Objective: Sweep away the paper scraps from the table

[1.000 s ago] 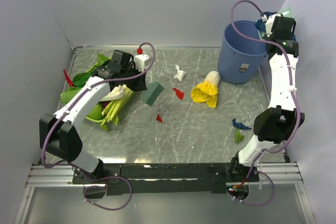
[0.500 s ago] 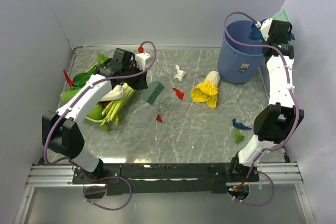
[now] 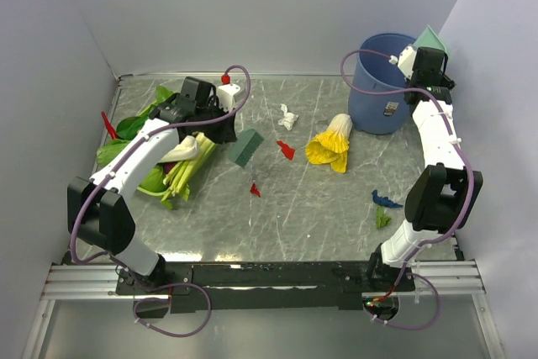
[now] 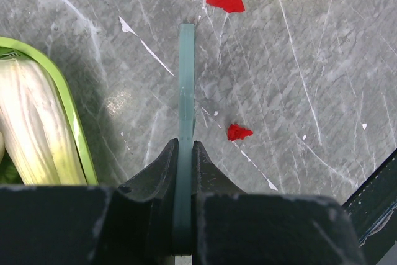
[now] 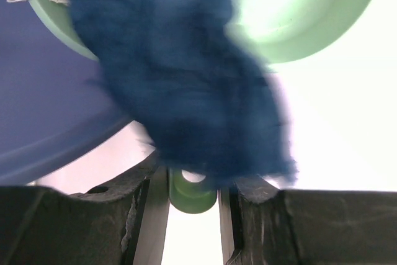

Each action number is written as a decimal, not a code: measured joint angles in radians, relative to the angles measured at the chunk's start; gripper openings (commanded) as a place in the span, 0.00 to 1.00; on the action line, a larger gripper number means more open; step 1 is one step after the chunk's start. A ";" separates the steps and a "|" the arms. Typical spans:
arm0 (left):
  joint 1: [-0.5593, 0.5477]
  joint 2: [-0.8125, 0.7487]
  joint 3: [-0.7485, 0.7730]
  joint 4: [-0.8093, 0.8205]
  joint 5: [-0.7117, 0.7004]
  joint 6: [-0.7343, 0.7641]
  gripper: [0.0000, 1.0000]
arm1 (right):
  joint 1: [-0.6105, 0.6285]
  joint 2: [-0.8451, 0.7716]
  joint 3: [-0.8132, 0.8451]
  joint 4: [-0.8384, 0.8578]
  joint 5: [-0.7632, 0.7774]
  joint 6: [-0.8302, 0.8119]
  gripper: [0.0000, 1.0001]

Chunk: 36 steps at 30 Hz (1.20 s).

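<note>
We see red scraps (image 3: 286, 150), a white scrap (image 3: 288, 117) and a blue scrap (image 3: 385, 200) lying apart on the table (image 3: 319, 212). A blue wad (image 5: 186, 72) sits in the dustpan (image 5: 310, 23) above the bin (image 3: 378, 98). Our right gripper (image 5: 191, 183) clenches the dustpan's handle, and our left gripper (image 4: 184, 150) clamps a green board (image 4: 186, 79).

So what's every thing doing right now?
left gripper: shut on the green board, held on edge
right gripper: shut on the dustpan
blue bin: upright, open
dustpan: raised, tipped by the blue bin
blue paper wad: against the tipped dustpan
red scraps: loose on the table
yellow vegetable: lying on its side
</note>
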 measured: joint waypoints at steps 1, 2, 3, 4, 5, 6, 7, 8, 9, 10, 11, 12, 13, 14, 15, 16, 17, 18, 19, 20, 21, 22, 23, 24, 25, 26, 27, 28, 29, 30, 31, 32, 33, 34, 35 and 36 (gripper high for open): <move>0.000 0.000 0.000 0.000 0.000 0.000 0.01 | 0.001 -0.002 0.000 0.002 0.001 0.000 0.00; 0.000 0.000 0.000 0.000 0.000 0.000 0.01 | 0.002 -0.004 0.002 0.002 0.005 0.000 0.00; 0.000 0.000 0.000 0.000 0.000 0.000 0.01 | 0.002 -0.006 0.002 0.003 0.009 0.001 0.00; 0.000 0.000 0.000 0.000 0.000 0.000 0.01 | 0.002 -0.007 0.002 0.003 0.011 0.001 0.00; 0.000 0.000 0.000 0.000 0.000 0.000 0.01 | 0.002 -0.008 0.002 0.004 0.011 0.001 0.00; 0.000 0.000 0.000 0.000 0.000 0.000 0.01 | 0.002 -0.008 0.002 0.005 0.011 0.001 0.00; 0.000 0.000 0.000 0.000 0.000 0.000 0.01 | 0.002 -0.009 0.002 0.004 0.011 0.003 0.00; 0.000 0.000 0.000 0.000 0.001 0.000 0.01 | 0.002 -0.009 0.002 0.003 0.010 0.006 0.00; 0.000 0.000 0.000 0.000 0.002 0.000 0.01 | 0.002 -0.010 0.002 0.002 0.010 0.010 0.00; 0.000 0.000 0.000 0.000 0.002 0.000 0.01 | 0.002 -0.011 0.002 0.002 0.010 0.012 0.00; 0.000 0.000 0.000 0.000 0.003 0.000 0.01 | 0.003 -0.013 0.002 0.002 0.010 0.013 0.00; 0.000 0.000 0.000 0.000 0.003 0.000 0.01 | 0.007 -0.018 -0.003 0.007 0.011 0.008 0.00; 0.000 0.000 0.000 0.000 0.003 0.000 0.01 | 0.009 -0.026 -0.018 0.026 0.017 -0.005 0.00; 0.000 0.000 0.000 0.001 0.004 0.000 0.01 | 0.012 -0.039 -0.039 0.048 0.026 -0.025 0.00; 0.000 0.000 0.000 0.001 0.004 0.000 0.01 | 0.017 -0.053 -0.061 0.072 0.034 -0.045 0.00; 0.000 0.000 0.000 0.001 0.005 0.000 0.01 | 0.022 -0.065 -0.080 0.088 0.038 -0.063 0.00; 0.000 0.000 0.000 0.000 0.007 0.000 0.01 | 0.027 -0.072 -0.089 0.094 0.040 -0.077 0.00; 0.000 0.000 0.000 0.001 0.008 0.000 0.01 | 0.032 -0.075 -0.090 0.099 0.042 -0.086 0.00; 0.000 0.000 0.000 0.001 0.008 -0.001 0.01 | 0.037 -0.078 -0.090 0.106 0.044 -0.093 0.00; 0.000 0.000 0.000 0.001 0.010 0.000 0.01 | 0.040 -0.080 -0.090 0.113 0.045 -0.099 0.00; 0.000 0.000 0.000 0.001 0.010 -0.001 0.01 | 0.043 -0.081 -0.090 0.120 0.047 -0.107 0.00; 0.000 0.000 0.000 0.001 0.011 -0.001 0.01 | 0.048 -0.082 -0.092 0.130 0.050 -0.118 0.00; 0.000 0.000 0.000 0.001 0.011 -0.001 0.01 | 0.050 -0.084 -0.096 0.142 0.054 -0.129 0.00; 0.000 0.000 0.000 0.001 0.011 -0.001 0.01 | 0.053 -0.086 -0.097 0.145 0.056 -0.136 0.00; 0.000 0.000 0.000 0.001 0.011 -0.001 0.01 | 0.056 -0.087 -0.096 0.145 0.056 -0.141 0.00; 0.000 0.000 0.000 0.001 0.011 -0.001 0.01 | 0.060 -0.089 -0.093 0.143 0.055 -0.142 0.00; 0.000 0.000 0.000 0.001 0.012 -0.001 0.01 | 0.061 -0.090 -0.088 0.134 0.051 -0.141 0.00; 0.000 0.000 0.000 0.001 0.014 -0.001 0.01 | 0.061 -0.090 -0.087 0.127 0.051 -0.145 0.00; 0.000 0.000 0.000 0.001 0.018 -0.001 0.01 | 0.061 -0.091 -0.087 0.124 0.059 -0.157 0.00; 0.000 0.000 0.000 0.002 0.019 -0.001 0.01 | 0.061 -0.091 -0.100 0.148 0.072 -0.183 0.00; 0.000 0.000 0.001 0.001 0.021 -0.002 0.01 | 0.061 -0.095 -0.116 0.169 0.080 -0.198 0.00; -0.001 0.000 0.003 0.000 0.021 -0.001 0.01 | 0.068 -0.098 -0.132 0.179 0.080 -0.212 0.00; -0.001 0.000 0.005 0.000 0.021 -0.001 0.01 | 0.070 -0.099 -0.135 0.163 0.082 -0.219 0.00; -0.001 0.000 0.008 0.000 0.022 -0.001 0.01 | 0.074 -0.099 -0.132 0.144 0.079 -0.222 0.00; -0.001 0.000 0.011 0.001 0.023 -0.001 0.01 | 0.078 -0.099 -0.126 0.132 0.083 -0.231 0.00; -0.001 0.000 0.013 0.001 0.024 -0.001 0.01 | 0.082 -0.099 -0.124 0.144 0.095 -0.256 0.00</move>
